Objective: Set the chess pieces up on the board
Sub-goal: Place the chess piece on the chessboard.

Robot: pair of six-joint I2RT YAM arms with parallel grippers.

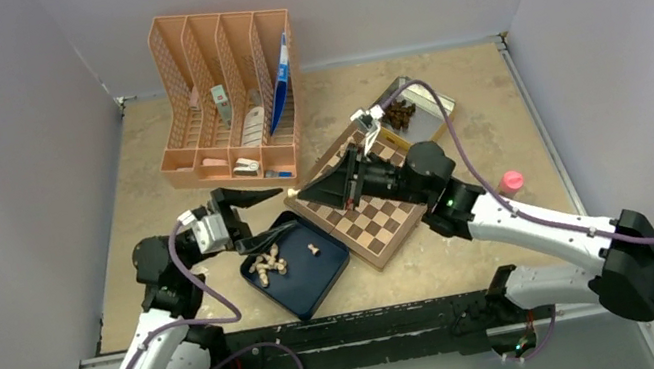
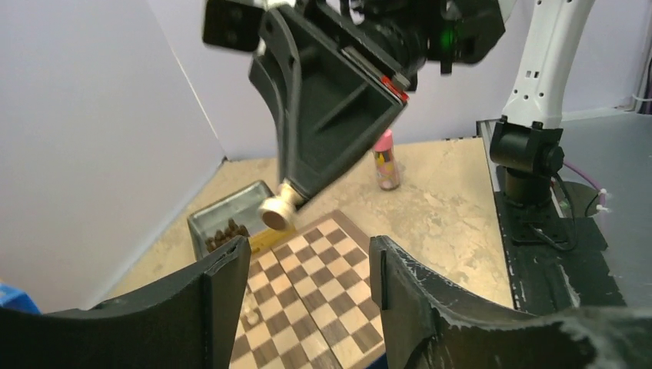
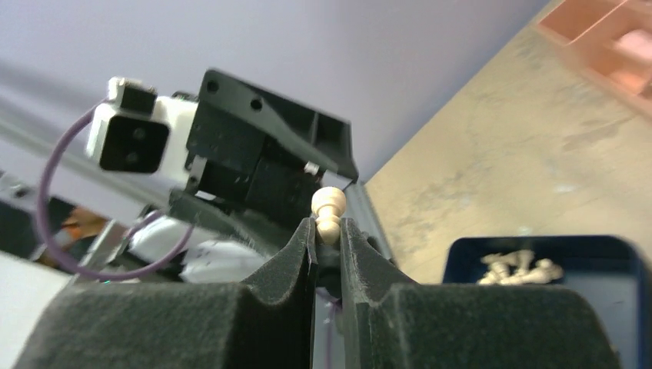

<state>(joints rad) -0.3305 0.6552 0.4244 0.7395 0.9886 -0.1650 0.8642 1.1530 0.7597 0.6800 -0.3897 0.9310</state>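
My right gripper (image 3: 327, 227) is shut on a pale beige chess piece (image 3: 329, 207), a pawn, whose round base sticks out past the fingertips. In the top view the same piece (image 1: 290, 192) hangs in the air just off the board's (image 1: 381, 226) left corner, between the tips of both grippers. My left gripper (image 2: 307, 254) faces it with the jaws open and nothing between them; the held piece (image 2: 278, 209) shows its round base above the left finger. More chess pieces (image 1: 266, 266) lie in the dark blue tray (image 1: 306, 290). The checked board (image 2: 323, 284) lies beneath.
A metal tin (image 1: 425, 98) with dark pieces (image 1: 402, 113) sits behind the board. An orange desk organiser (image 1: 227, 101) stands at the back left. A pink bottle (image 1: 509, 181) stands right of the board, next to my right arm. White walls close in three sides.
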